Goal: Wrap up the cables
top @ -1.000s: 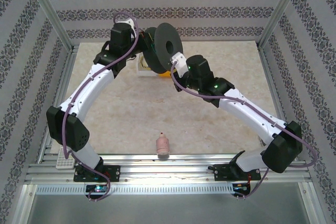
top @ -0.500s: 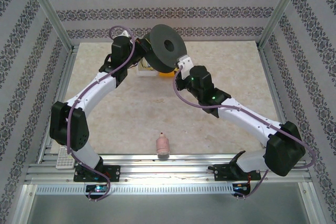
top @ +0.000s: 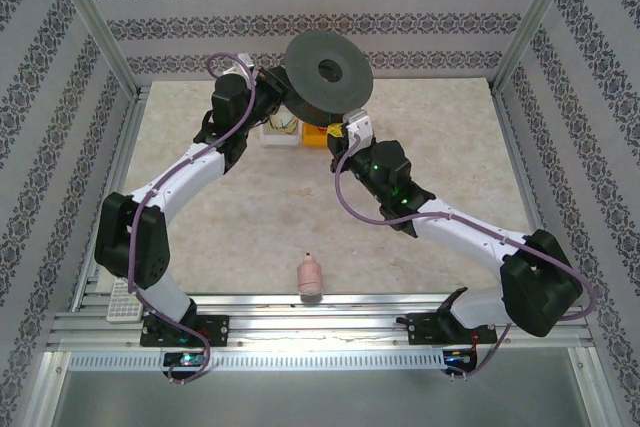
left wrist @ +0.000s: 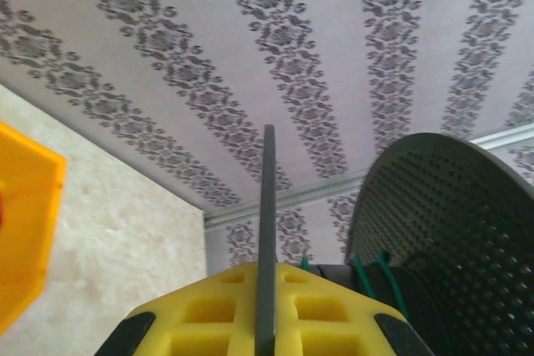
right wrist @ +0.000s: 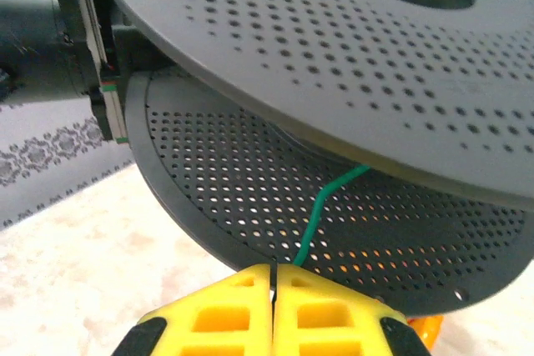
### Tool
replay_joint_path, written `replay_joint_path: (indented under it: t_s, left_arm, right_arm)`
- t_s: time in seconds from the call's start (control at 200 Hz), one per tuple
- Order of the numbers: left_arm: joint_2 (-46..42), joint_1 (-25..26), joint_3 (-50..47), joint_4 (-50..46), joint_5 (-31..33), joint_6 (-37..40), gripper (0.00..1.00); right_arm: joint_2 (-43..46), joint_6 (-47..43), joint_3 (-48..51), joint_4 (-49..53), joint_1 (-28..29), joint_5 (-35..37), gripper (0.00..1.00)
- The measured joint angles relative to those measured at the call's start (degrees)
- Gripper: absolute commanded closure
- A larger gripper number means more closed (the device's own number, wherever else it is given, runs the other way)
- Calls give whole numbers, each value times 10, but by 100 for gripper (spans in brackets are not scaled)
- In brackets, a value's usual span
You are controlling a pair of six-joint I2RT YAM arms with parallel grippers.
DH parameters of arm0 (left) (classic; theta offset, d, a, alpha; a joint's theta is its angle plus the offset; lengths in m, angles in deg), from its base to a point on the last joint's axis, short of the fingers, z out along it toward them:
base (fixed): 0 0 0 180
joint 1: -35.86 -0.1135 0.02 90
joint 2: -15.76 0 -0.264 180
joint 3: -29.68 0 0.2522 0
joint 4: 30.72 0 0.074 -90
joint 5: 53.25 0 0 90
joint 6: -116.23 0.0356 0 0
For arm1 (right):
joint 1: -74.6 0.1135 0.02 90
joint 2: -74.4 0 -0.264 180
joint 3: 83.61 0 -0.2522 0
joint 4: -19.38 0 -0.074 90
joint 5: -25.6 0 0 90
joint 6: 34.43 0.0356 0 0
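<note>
Top external view has the black spool (top: 310, 82) lifted over the far middle of the table (top: 250, 217), tilted so one perforated flange faces up. The left gripper (top: 272, 81) meets it from the left, and the right gripper (top: 346, 128) sits just under its near edge. Left wrist view shows the left gripper's yellow fingers (left wrist: 209, 310) clenched on the thin rim of one flange, which stands edge-on between them. A few turns of green cable (left wrist: 365, 277) lie around the hub just to the right. Right wrist view shows the right gripper pressed closed beneath the spool. The green cable runs from the hub down to its fingertips (right wrist: 225, 302) and appears pinched there. An orange bin (top: 314, 137) rests on the table below the spool, and a pink bottle (top: 311, 277) stands by the near edge, well apart.
</note>
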Motion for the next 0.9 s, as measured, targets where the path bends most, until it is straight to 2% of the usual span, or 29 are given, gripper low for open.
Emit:
replay_joint_path:
  t_s: [0.2,0.325,0.53,0.899]
  left_arm:
    - [0,0,-1,10,-9,-14,100]
    - [-11,3,-1,-8,3,23,100]
    - [-47,35,3,-47,77,115,100]
    - [-47,87,53,-118,196,244,100]
  right_arm:
    - [0,0,9,-48,-1,-13,100]
    - [0,2,8,-47,-1,-23,100]
    - [-19,28,-21,-41,-1,-52,100]
    - [-58,127,-45,-70,-1,-55,100]
